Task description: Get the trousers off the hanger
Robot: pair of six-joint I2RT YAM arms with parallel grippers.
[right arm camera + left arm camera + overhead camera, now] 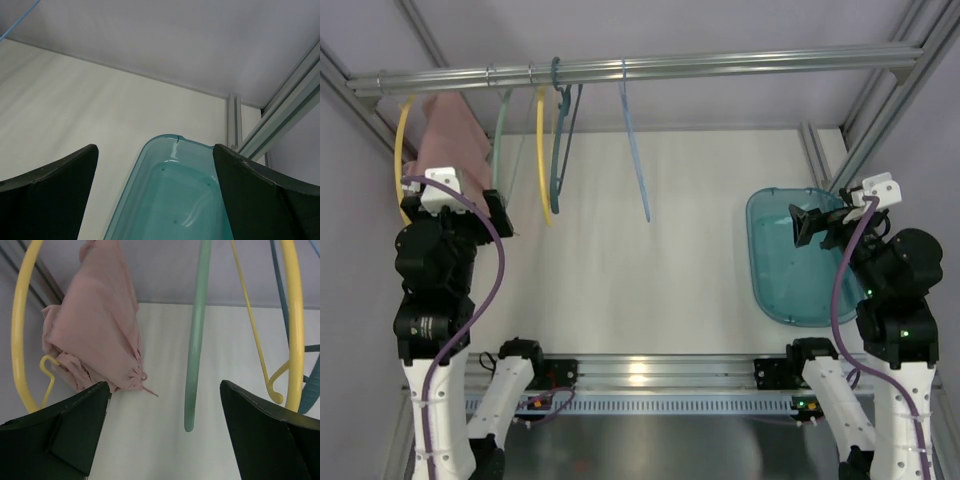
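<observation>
The dusty-pink trousers [450, 128] hang bunched over the yellow hanger [400, 160] at the far left of the rail. In the left wrist view the trousers [95, 325] fill the upper left, with the yellow hanger [19, 330] curving round them. My left gripper [490, 215] is just below and right of the cloth, clear of it. The left gripper [165, 432] is open, and its left fingertip [80, 425] lies just under the trousers' hem. My right gripper [807, 225] hovers open over the teal bin, far from the hanger.
Along the rail [720, 65] hang a pale green hanger [195, 340], a second yellow hanger [296, 325], a teal hanger [560, 130] and a light blue one [635, 150]. The teal bin [165, 139] lies on the white table at the right. Frame posts stand at both sides.
</observation>
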